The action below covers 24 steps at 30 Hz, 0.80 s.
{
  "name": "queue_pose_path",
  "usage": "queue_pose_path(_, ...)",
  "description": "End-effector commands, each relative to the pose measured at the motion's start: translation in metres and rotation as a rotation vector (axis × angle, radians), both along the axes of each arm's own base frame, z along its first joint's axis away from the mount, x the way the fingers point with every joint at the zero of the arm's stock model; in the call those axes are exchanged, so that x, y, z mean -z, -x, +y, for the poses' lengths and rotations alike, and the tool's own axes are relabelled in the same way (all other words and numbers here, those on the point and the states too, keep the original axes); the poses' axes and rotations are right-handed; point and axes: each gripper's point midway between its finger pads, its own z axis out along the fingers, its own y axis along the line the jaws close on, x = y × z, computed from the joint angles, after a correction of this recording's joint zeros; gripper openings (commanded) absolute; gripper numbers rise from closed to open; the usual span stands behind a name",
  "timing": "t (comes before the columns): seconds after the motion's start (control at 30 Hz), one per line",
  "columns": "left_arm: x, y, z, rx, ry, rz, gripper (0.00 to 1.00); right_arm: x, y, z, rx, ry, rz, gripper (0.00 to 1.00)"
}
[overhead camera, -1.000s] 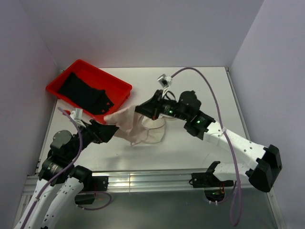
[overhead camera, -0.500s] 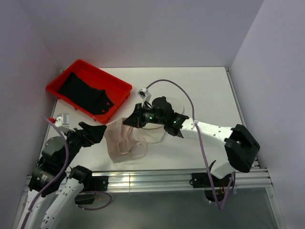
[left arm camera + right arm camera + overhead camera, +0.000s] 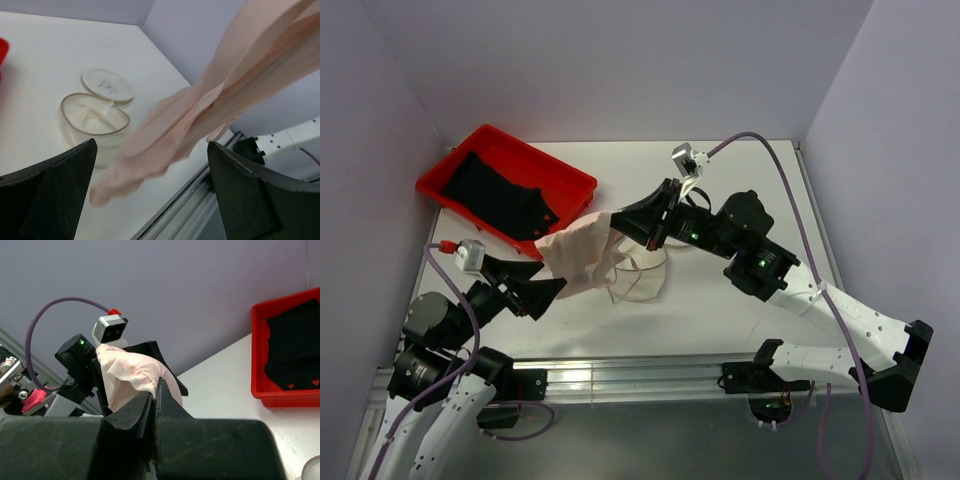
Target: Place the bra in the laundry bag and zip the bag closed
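The bra (image 3: 578,255), pinched aloft by the right gripper (image 3: 618,226) just left of the open laundry bag (image 3: 95,117), its tail between the wide-spread fingers of the left gripper (image 3: 548,281), should be bunched and lowered onto the bag's mouth, keeping off the red tray (image 3: 582,186) further left; bare table lies right of the bag.

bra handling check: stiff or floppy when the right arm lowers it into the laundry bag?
Likely floppy: the bra hangs in loose folds from the right gripper, which pinches only one part of it. Probably light too, since the fabric looks thin and sags. The loose ends may well drape over the rim of the laundry bag rather than drop in.
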Motion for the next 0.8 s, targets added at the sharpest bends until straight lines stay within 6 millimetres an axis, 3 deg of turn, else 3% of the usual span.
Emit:
queue_pose_path(0.0,-0.021,0.012,-0.025,0.188,-0.006,-0.138,0.99,-0.008,0.005,0.001,-0.026,0.014,-0.02,0.0)
queue_pose_path(0.23,-0.011,-0.001,-0.037,0.227,-0.004,-0.11,0.98,-0.033,0.014,0.0,-0.076,-0.053,-0.043,0.0)
queue_pose_path(0.37,-0.007,-0.005,-0.042,0.243,0.015,-0.09,0.73,-0.038,0.019,-0.004,-0.095,-0.086,-0.062,0.0)
queue_pose_path(0.43,-0.004,-0.006,-0.045,0.256,0.03,-0.067,0.73,-0.041,0.018,-0.007,-0.089,-0.104,-0.072,0.0)
queue_pose_path(0.53,-0.004,-0.006,-0.047,0.272,0.043,-0.057,0.85,-0.045,0.013,-0.012,-0.071,-0.125,-0.072,0.0)
queue_pose_path(0.63,-0.004,-0.008,-0.048,0.272,0.055,-0.054,0.87,-0.048,0.013,-0.014,-0.084,-0.142,-0.072,0.0)
queue_pose_path(0.7,-0.002,-0.01,-0.049,0.271,0.061,-0.041,0.75,-0.048,0.014,-0.014,-0.089,-0.145,-0.069,0.0)
queue_pose_path(0.77,-0.006,-0.015,-0.049,0.249,0.071,-0.052,0.45,-0.046,0.015,-0.014,-0.094,-0.144,-0.072,0.0)
